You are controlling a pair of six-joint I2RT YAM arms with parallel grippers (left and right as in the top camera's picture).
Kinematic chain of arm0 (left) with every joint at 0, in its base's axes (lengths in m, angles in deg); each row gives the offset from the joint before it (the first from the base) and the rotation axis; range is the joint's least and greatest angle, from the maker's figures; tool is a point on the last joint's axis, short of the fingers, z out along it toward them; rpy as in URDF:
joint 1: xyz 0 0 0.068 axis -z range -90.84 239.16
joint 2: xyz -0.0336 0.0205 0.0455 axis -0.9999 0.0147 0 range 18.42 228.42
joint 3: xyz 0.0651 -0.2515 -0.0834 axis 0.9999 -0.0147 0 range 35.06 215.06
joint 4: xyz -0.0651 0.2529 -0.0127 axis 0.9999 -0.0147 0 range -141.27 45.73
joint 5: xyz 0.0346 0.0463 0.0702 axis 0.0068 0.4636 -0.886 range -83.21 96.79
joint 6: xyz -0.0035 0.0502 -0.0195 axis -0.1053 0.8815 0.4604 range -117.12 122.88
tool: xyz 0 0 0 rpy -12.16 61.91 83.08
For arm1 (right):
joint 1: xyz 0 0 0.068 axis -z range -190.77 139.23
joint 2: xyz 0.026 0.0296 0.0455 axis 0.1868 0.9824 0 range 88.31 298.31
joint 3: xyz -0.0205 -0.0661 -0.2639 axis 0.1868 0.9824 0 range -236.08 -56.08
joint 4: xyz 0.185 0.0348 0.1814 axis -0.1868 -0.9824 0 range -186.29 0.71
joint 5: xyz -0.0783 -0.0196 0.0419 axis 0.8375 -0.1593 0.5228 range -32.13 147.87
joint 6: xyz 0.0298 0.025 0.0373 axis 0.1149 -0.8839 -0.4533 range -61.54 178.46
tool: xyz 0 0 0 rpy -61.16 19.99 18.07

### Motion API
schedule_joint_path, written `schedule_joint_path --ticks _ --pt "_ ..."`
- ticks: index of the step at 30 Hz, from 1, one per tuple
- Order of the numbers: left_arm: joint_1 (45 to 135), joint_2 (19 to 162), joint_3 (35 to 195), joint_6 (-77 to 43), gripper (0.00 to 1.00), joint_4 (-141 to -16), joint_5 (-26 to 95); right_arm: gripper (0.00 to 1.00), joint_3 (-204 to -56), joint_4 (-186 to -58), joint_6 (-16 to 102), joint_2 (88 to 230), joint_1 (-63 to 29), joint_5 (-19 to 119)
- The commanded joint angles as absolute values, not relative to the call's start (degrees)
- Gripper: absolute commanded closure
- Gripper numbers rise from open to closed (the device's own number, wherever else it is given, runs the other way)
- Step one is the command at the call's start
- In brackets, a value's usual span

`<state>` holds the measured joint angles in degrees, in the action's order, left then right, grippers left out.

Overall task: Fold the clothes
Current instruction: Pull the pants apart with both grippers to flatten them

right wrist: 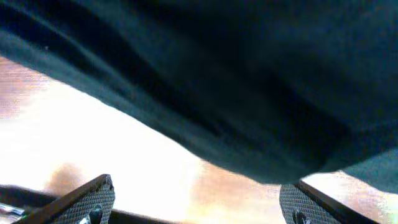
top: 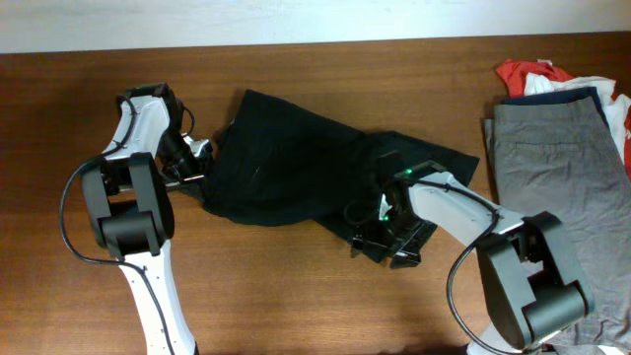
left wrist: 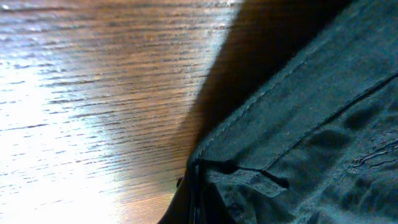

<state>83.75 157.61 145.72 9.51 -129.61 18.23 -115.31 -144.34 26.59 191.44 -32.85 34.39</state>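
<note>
A black garment [top: 296,163] lies crumpled in the middle of the wooden table. My left gripper [top: 189,163] is at its left edge. In the left wrist view the garment's stitched edge runs into my closed fingers [left wrist: 194,202], which look shut on the fabric edge. My right gripper [top: 389,242] is at the garment's lower right edge. In the right wrist view my right gripper [right wrist: 202,202] has its fingers wide apart and empty above the table, with the dark cloth [right wrist: 236,87] hanging just beyond them.
A pair of grey shorts [top: 552,168] lies flat at the right side of the table. Behind it is a pile with a dark blue item [top: 562,94] and red and white clothes [top: 527,74]. The wooden table [top: 296,296] shows bare at the front.
</note>
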Motion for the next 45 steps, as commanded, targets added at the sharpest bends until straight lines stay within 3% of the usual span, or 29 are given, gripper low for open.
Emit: schedule_joint_path --ticks 1,6,9,11,13,15,16,24,32,38,45 --pt "84.1 158.2 145.0 9.8 1.0 -129.6 19.5 0.14 -115.1 -143.4 22.7 191.7 -33.7 44.9" --pt "84.1 158.2 145.0 9.8 1.0 -129.6 19.5 0.19 -115.1 -137.3 22.6 193.0 -33.7 46.5" --pt "84.1 158.2 145.0 9.8 1.0 -129.6 19.5 0.42 -115.1 -137.0 22.6 193.0 -33.7 46.5" --pt "84.1 158.2 145.0 9.8 1.0 -130.1 19.5 0.66 -115.1 -136.8 22.4 193.0 -33.6 46.5" --pt "84.1 158.2 145.1 9.8 1.0 -131.0 19.5 0.81 -115.5 -137.9 22.4 192.9 -33.5 46.5" --pt "84.1 158.2 146.4 9.8 1.0 -134.4 19.5 0.86 -118.4 -142.4 22.7 192.8 -32.5 46.6" --pt "84.1 158.1 147.6 9.8 1.0 -136.0 19.5 0.96 -120.8 -145.0 24.1 192.8 -32.0 46.6" --pt "84.1 150.8 157.1 5.0 1.0 -141.0 19.5 0.96 -144.9 -167.4 29.9 189.1 -24.1 52.4" --pt "84.1 131.8 169.7 2.0 1.0 -141.0 21.0 0.96 -171.4 -181.8 36.2 189.0 -19.8 53.3" --pt "84.1 115.1 170.8 -7.0 1.0 -140.7 11.3 0.96 -179.2 -185.5 37.3 185.3 -19.7 53.5" --pt "84.1 120.3 170.7 -6.9 1.0 -134.4 5.9 0.96 -181.3 -176.3 40.3 187.7 -19.7 53.7"
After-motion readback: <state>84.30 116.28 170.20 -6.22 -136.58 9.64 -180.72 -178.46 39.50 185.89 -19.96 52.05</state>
